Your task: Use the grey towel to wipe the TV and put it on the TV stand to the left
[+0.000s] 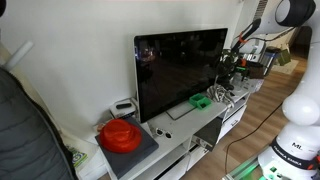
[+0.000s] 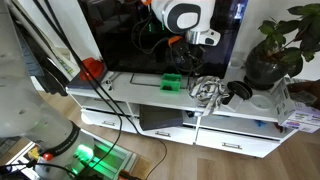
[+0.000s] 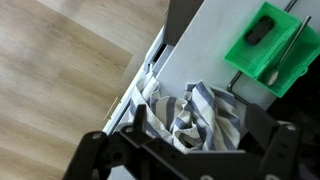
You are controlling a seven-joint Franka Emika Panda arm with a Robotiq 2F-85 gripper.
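Note:
The grey-and-white striped towel (image 3: pixel 195 110) lies crumpled on the white TV stand (image 3: pixel 205 55), near its front edge above a drawer. It shows in both exterior views (image 1: pixel 222 95) (image 2: pixel 208 88), to one side of the black TV (image 1: pixel 180 65) (image 2: pixel 130 35). My gripper (image 3: pixel 200 122) hangs well above the towel with its two fingers spread wide, open and holding nothing. In the exterior views the gripper (image 1: pixel 228 72) (image 2: pixel 200 62) is in front of the TV's edge, over the towel.
A green plastic holder (image 3: pixel 268 45) (image 2: pixel 172 82) (image 1: pixel 201 101) sits on the stand beside the towel. A red hat (image 1: pixel 120 133) (image 2: pixel 92 68) stands at the stand's other end. A potted plant (image 2: pixel 270 50) and black headphones (image 2: pixel 240 92) are past the towel.

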